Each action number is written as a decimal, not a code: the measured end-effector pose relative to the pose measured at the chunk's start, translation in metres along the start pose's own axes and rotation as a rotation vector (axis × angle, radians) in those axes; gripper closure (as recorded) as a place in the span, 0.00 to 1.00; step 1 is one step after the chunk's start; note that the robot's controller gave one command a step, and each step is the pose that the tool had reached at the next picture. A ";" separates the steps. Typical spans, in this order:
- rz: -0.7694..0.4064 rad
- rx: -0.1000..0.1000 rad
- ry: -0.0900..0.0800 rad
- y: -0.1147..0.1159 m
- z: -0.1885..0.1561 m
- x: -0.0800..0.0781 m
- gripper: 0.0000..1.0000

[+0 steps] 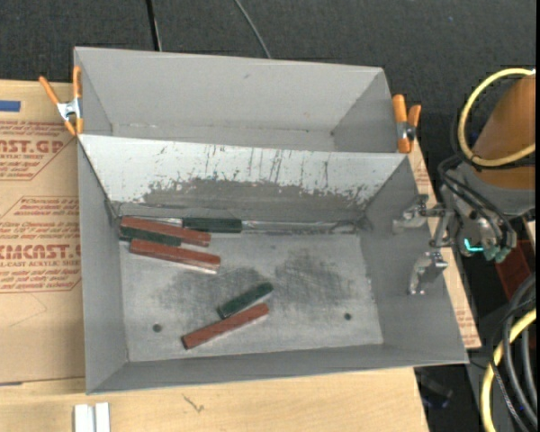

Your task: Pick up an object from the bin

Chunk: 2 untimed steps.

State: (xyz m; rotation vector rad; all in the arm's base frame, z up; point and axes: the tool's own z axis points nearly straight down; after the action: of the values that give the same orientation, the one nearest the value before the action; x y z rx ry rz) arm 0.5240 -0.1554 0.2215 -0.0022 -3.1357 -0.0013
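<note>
The short dark green stick (245, 300) is the loose thing nearest the jaws, though well apart from them; it lies tilted on the floor of the bin (99, 205), somewhat left of the middle and toward the front edge. A longer red-brown stick (225, 325) lies just in front of it at much the same tilt, touching it along one side; its left end points toward the front left corner.

Toward the back left corner four more sticks lie close together. A second red-brown stick (165, 232) lies near the back edge of the floor. A dark stick (212, 226) meets its right end and runs on along that back edge; whether it rests on top I cannot tell. A third red-brown stick (175, 256) lies just in front of those two, slanting slightly toward the front as it runs right; another dark green stick lies between it and the second red-brown one. The floor is scuffed with dark smudges around the middle; the back wall carries a band of dark streaks and scratches.

The jaws stand spread apart and empty over the bin's right wall, close to the right rim, about midway between the back right and front right corners. Behind them the arm (502, 142), with its orange cover and loops of yellow cable, comes in from beyond the right rim.
</note>
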 end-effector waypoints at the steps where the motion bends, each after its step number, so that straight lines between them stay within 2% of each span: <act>1: -0.002 0.001 -0.008 0.001 -0.004 -0.002 0.00; 2: -0.067 0.003 -0.013 0.014 0.046 0.005 0.00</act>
State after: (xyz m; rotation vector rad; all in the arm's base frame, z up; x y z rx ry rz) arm 0.5188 -0.1417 0.1756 0.1031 -3.1468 0.0031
